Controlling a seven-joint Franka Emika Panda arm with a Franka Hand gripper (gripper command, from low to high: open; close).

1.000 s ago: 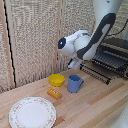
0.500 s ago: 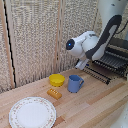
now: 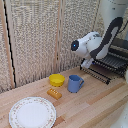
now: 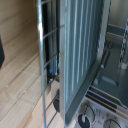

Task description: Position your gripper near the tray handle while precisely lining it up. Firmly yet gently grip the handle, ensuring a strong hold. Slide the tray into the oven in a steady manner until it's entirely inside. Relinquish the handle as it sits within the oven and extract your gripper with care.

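In the exterior view the tray (image 3: 106, 66), a dark rack of thin bars, sticks out of the silver-and-black oven (image 3: 120, 50) at the exterior view's right. The tray handle (image 3: 95, 74), a thin dark bar, runs along the rack's front edge. My gripper (image 3: 86, 63) hangs on the white arm just above that front edge, at its end toward the exterior view's left; its fingers are too small to read. The wrist view is filled from close up by the tray's bars (image 4: 80, 45), a thin front bar (image 4: 40, 55) and the oven's knobs (image 4: 86, 120). My fingers do not show clearly there.
A blue mug (image 3: 75, 83), a yellow bowl (image 3: 57, 79) and a small orange block (image 3: 54, 93) stand on the wooden table (image 3: 95, 107) toward the exterior view's left of the tray. A white patterned plate (image 3: 33, 112) lies nearer the front. A woven screen stands behind.
The arm has swung toward the exterior view's right, bringing the gripper closer to the tray's front edge. Most of that move came in the earlier half second. Nothing on the table has shifted.
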